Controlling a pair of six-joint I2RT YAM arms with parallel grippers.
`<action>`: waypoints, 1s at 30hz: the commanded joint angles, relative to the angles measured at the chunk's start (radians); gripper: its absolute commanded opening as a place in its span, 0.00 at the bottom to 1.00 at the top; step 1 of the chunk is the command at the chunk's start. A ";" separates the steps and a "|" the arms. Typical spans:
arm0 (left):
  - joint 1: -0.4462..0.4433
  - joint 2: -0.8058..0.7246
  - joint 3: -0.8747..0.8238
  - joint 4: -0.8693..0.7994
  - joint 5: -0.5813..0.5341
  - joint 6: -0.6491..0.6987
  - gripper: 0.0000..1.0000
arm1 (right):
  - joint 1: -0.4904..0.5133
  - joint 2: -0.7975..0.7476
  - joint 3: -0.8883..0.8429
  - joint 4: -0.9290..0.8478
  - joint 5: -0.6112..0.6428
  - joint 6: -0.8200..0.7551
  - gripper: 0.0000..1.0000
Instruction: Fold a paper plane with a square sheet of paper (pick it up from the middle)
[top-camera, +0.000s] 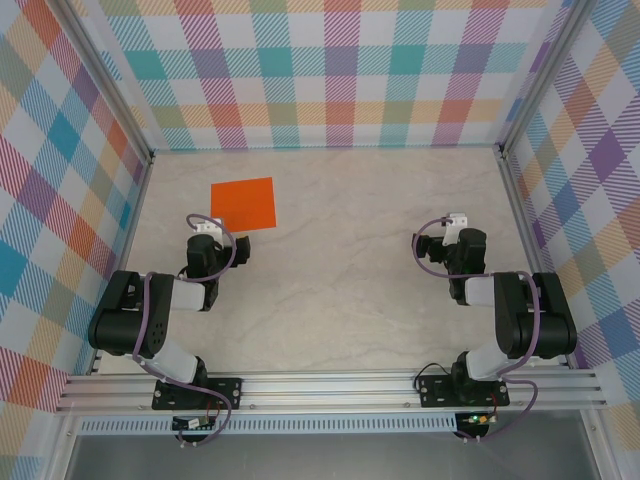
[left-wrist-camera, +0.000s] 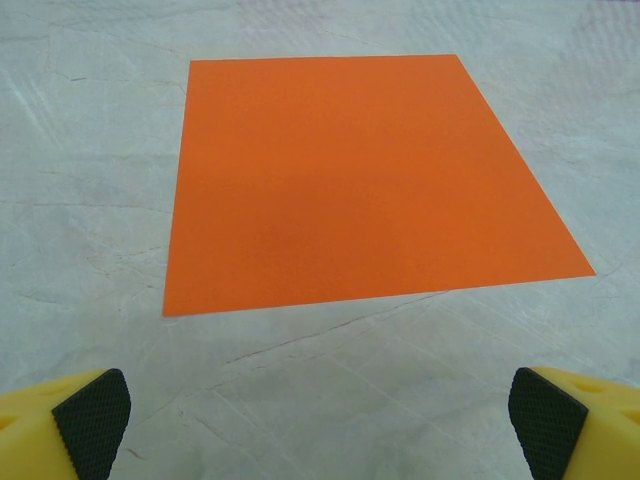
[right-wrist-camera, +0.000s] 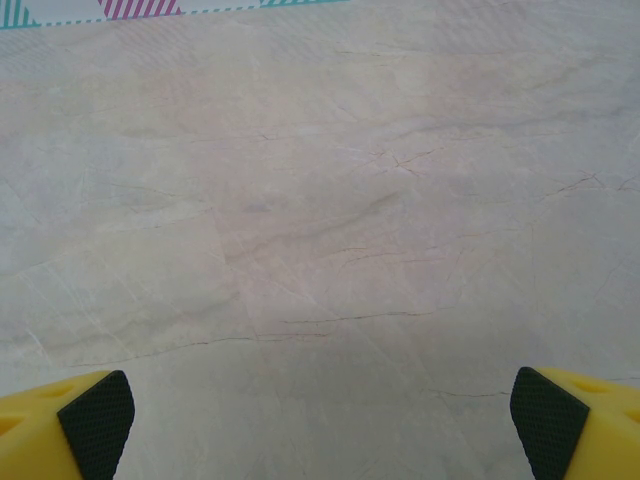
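The paper lies flat and unfolded on the table, just ahead of the left gripper. Its jaws are spread wide and empty, probably lined up to reach the sheet's middle. The right gripper, equally wide and empty, hangs well apart.

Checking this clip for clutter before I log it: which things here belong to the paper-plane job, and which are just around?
Job:
orange paper, flat and unfolded
left claw, open, just short of the paper
right claw, open

Just around:
table
checked walls
metal frame
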 joint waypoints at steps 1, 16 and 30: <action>0.020 -0.003 0.027 -0.008 0.020 0.000 1.00 | -0.007 -0.004 0.022 0.026 -0.019 0.012 1.00; 0.019 -0.388 -0.054 -0.256 0.055 -0.025 1.00 | 0.023 -0.339 0.132 -0.689 0.064 0.141 1.00; 0.023 -0.737 0.098 -0.737 -0.122 -0.320 1.00 | 0.023 -0.384 0.319 -1.073 -0.324 0.541 1.00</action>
